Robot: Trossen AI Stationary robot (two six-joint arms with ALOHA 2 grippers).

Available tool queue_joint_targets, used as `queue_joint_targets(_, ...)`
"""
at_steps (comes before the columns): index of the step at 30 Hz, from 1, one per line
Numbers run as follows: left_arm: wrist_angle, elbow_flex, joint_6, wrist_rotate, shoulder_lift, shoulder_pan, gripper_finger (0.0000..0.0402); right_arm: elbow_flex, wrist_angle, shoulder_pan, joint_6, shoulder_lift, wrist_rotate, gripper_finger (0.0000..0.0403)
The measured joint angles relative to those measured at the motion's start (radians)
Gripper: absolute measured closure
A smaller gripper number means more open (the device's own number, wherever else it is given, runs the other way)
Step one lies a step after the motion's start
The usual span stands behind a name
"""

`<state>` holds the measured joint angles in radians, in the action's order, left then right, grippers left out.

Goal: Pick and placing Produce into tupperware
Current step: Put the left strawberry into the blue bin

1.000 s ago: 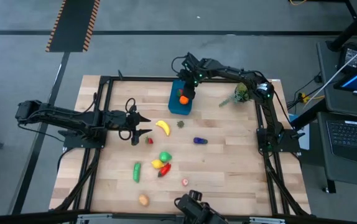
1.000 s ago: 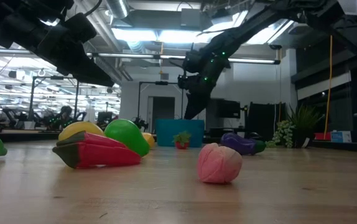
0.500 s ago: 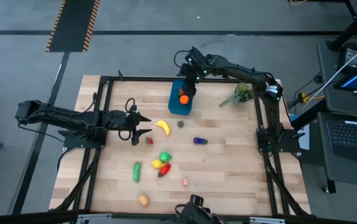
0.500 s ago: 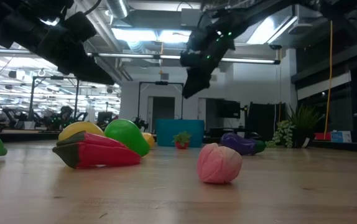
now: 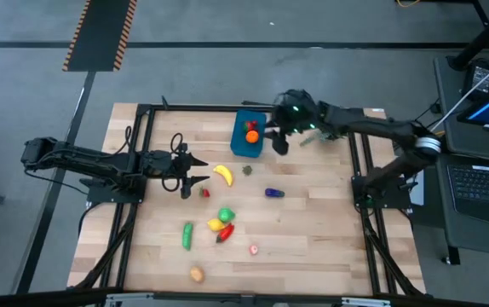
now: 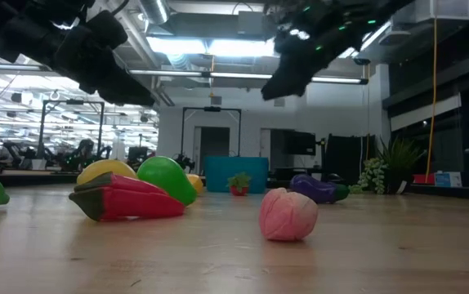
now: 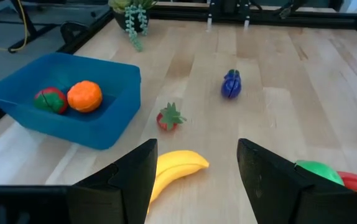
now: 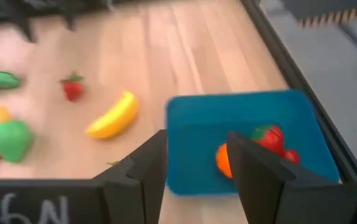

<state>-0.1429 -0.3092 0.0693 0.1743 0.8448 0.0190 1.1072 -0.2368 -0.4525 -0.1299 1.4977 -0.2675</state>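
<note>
The right gripper [image 5: 279, 141] has swung off the tupperware [image 5: 248, 134] and now hangs just beside it at its three o'clock, fingers parted and empty. A half second ago it stood directly over the tub. Inside the tub lie an orange [image 7: 84, 96] and a red-and-green piece [image 7: 50, 100], touching. I judge a drop has just been completed and the arm is pulling clear for the next item.

The tub sits at twelve o'clock on the table [image 5: 313, 230]. Remaining produce lies unchanged: banana [image 5: 222, 175] and strawberry [image 5: 204, 193] near centre, eggplant [image 5: 273, 193] toward three o'clock, cucumber [image 5: 187, 235] and the green, yellow and red cluster [image 5: 222, 224] toward six.

The left gripper [image 5: 186, 170] waits at nine o'clock, fingers spread and empty, unmoved, the banana just ahead of it.
</note>
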Motion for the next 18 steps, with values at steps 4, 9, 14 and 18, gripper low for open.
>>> queue_joint_targets(4,0.0,0.0,0.003,0.0,0.0,0.0,0.0188,-0.177,0.182,0.055,0.05,-0.152,0.0,0.0237)
queue_joint_targets(9,0.061,-0.011,0.003,-0.039,0.0,0.0,0.0188,-0.379,0.417,0.109,0.136,-0.316,0.0,0.0237)
queue_joint_targets(14,0.296,-0.109,0.006,-0.036,0.015,-0.021,0.0188,-0.524,0.553,0.148,0.179,-0.454,-0.001,0.0237)
queue_joint_targets(18,0.425,-0.208,0.007,-0.031,0.067,-0.052,0.0188,-0.601,0.568,0.181,0.19,-0.501,0.0,0.0237)
